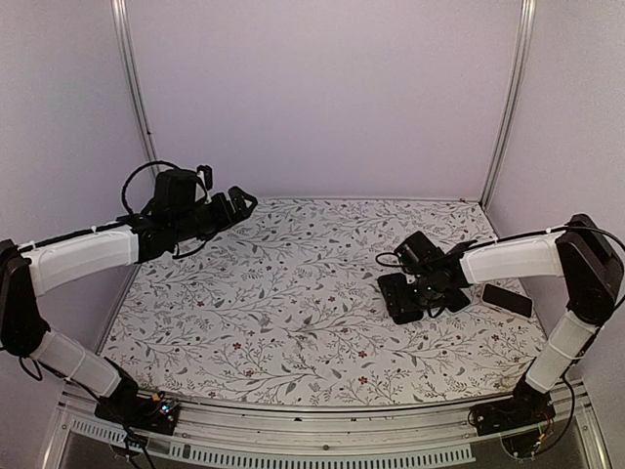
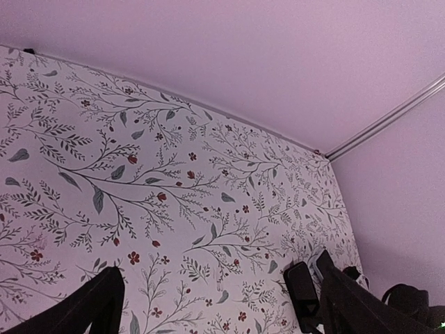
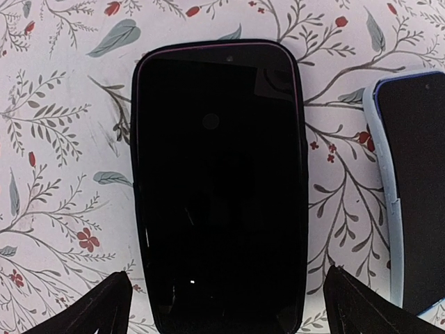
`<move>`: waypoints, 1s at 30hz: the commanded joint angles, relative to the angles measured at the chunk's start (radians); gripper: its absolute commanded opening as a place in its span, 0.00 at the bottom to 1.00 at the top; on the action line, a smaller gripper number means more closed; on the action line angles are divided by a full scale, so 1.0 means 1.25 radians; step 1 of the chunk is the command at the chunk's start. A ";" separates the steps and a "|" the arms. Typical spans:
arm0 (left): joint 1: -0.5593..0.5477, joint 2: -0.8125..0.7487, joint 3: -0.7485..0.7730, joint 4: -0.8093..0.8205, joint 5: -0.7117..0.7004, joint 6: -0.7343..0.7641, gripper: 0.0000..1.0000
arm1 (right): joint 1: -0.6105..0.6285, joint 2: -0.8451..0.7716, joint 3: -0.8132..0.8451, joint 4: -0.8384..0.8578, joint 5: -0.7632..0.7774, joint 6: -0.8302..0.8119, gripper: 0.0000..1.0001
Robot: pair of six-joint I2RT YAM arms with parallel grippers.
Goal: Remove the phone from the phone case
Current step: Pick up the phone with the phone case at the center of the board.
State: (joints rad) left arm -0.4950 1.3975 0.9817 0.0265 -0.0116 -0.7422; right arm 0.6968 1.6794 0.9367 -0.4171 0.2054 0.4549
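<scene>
Black glass, face-up and flat on the flower-patterned table [image 3: 55,174]: phone [image 3: 217,188], seated in its dark phone case [image 3: 137,209] with a thin purple line round the rim. Directly under the right tool [image 3: 224,292], fingers wide apart, one to each long side, clamped on nothing and, as far as can be told, touching nothing. Just beside it but apart, a second phone [image 3: 421,188] in a pale blue case [image 3: 395,243]. Over on the left in the top view, raised above the table and well away: left tool [image 1: 237,203], fingers apart too, empty.

Judged as the very start: nothing prised, nothing lifted. Risks from here:
- If closed across the long sides, likely grips case and phone as one; lifts both, frees neither
- With no second hold to pin the case, could simply drag the whole thing over the table, perhaps into the blue neighbour
- Smooth glass in a snug rim: may slip from a pinch at a corner, or spring free all at once and drop back on the table
- With sideways drift on the way down, could land on the wrong phone
- With the left tool brought in on the same side, risks a knock between the arms
</scene>
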 commanded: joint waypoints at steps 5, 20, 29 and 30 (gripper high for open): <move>0.007 0.022 -0.012 0.029 0.032 -0.021 0.99 | -0.004 0.047 -0.005 0.035 -0.051 -0.011 0.99; 0.006 0.089 -0.014 0.119 0.159 -0.074 0.99 | 0.027 0.105 0.032 0.001 -0.002 -0.021 0.59; -0.018 0.160 -0.067 0.252 0.251 -0.173 0.99 | 0.034 0.103 0.123 0.049 -0.115 -0.036 0.32; -0.025 0.170 -0.071 0.268 0.259 -0.182 0.99 | 0.038 0.104 0.134 0.052 -0.125 -0.038 0.32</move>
State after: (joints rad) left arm -0.5030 1.5650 0.9222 0.2584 0.2413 -0.9062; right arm 0.7231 1.8027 1.0401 -0.4145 0.1352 0.4267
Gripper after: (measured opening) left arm 0.994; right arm 0.762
